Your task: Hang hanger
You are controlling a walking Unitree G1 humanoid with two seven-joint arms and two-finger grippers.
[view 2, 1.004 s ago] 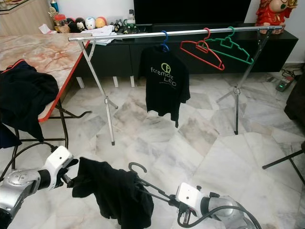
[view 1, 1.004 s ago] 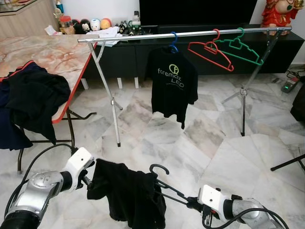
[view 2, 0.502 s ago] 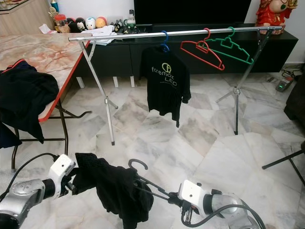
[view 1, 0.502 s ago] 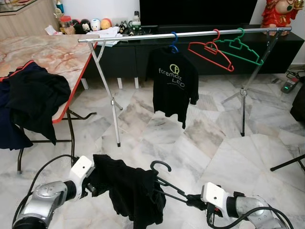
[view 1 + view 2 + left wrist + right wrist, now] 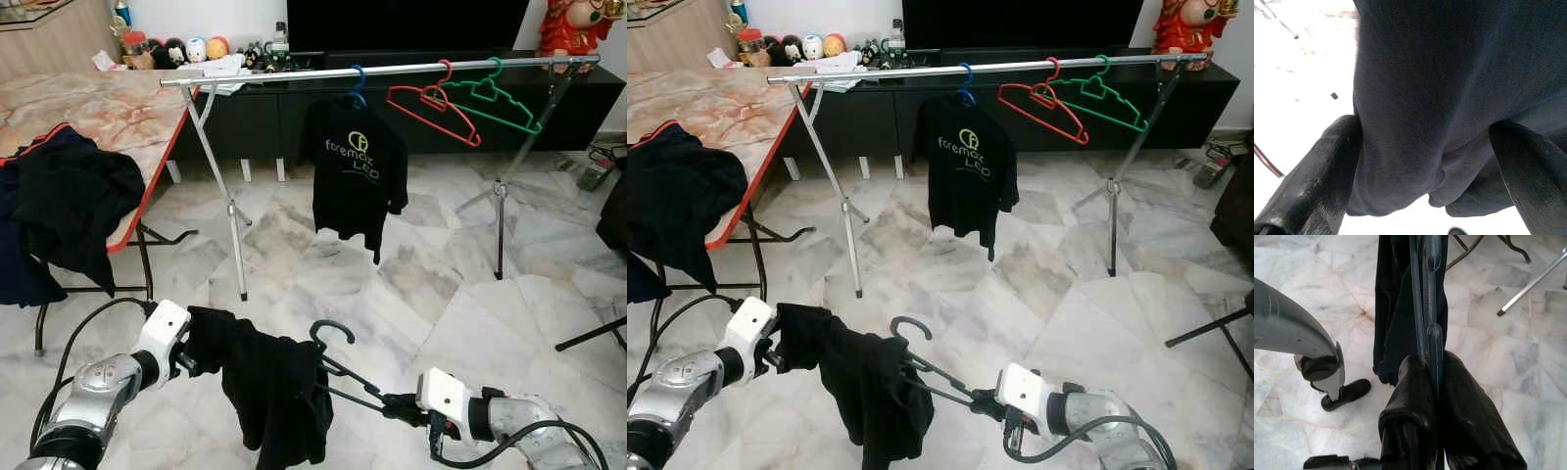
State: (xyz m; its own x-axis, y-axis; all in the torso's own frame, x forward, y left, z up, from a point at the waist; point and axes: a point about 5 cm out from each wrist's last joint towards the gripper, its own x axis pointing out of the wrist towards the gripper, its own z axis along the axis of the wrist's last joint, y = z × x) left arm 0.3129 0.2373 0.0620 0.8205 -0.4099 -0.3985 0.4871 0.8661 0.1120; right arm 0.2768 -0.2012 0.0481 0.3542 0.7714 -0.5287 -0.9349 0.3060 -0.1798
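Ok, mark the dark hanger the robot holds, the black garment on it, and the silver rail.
Dark hanger (image 5: 331, 330), left eye view, on its hook.
Black garment (image 5: 269, 387), left eye view, mid-cloth.
Silver rail (image 5: 284, 75), left eye view, bare stretch left of the hung shirt.

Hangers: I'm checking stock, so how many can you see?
4. A blue hanger carries the shirt on the rail; red hanger and green hanger hang bare; the right tool grips a dark hanger.

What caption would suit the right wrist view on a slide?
Right gripper shut on a dark hanger draped with a black garment above the marble floor.
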